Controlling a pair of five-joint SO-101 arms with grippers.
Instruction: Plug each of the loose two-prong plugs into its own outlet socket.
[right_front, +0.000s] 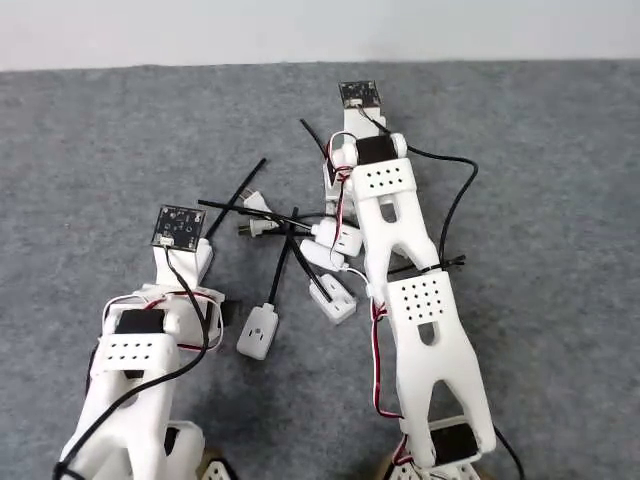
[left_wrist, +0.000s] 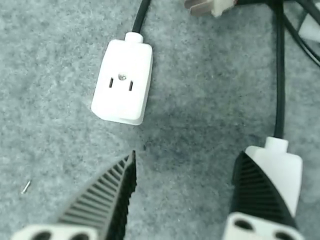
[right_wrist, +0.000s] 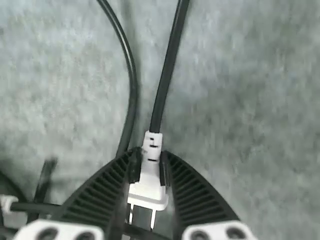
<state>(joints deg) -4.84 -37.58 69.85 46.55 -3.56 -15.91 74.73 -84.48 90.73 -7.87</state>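
The right claw (right_wrist: 149, 154) is seen clamped shut on a white plug (right_wrist: 148, 186), gripped by its sides just below where its black cord (right_wrist: 167, 75) leaves it. The prongs (right_wrist: 142, 218) are turned back toward the wrist and end just inside the frame edge. In the high view this claw is hidden beneath the right arm (right_front: 400, 220), so its place among the cords cannot be made out there.

The left claw (left_wrist: 188, 156) is held open over the grey carpet (left_wrist: 60, 130), with nothing between its fingers. A white socket (left_wrist: 122, 82) lies face up just beyond it, untouched, with two slots and a screw shown. A second white block (left_wrist: 282, 162) on a cord is partly covered by one finger (left_wrist: 255, 192); whether it is a socket or a plug cannot be told. A cut-off plug (left_wrist: 207, 6) is clipped by that view's edge.

From above, a loose plug (right_front: 256, 226) is seen between the arms and a lone socket (right_front: 257, 331) beside the left arm. Further white pieces (right_front: 333, 297) are crowded against the right arm, and their cords cannot be traced
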